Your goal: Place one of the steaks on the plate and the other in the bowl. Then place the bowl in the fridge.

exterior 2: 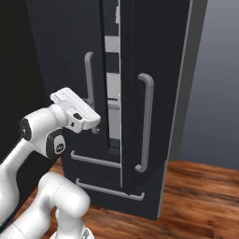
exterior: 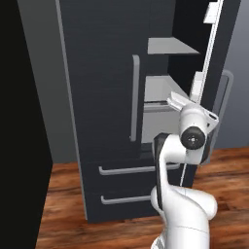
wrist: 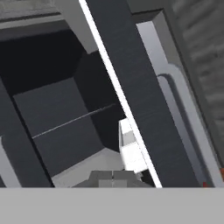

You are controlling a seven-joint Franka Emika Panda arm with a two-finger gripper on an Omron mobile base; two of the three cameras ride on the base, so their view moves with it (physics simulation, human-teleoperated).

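Jaws closed, empty, at upright fridge (exterior: 104,97), right door (exterior 2: 154,93) ajar.

We see the fridge (exterior: 104,97) with its right door swung partly open, bare grey shelves (exterior: 170,46) inside, and our white arm (exterior: 182,204) reaching toward the gap.
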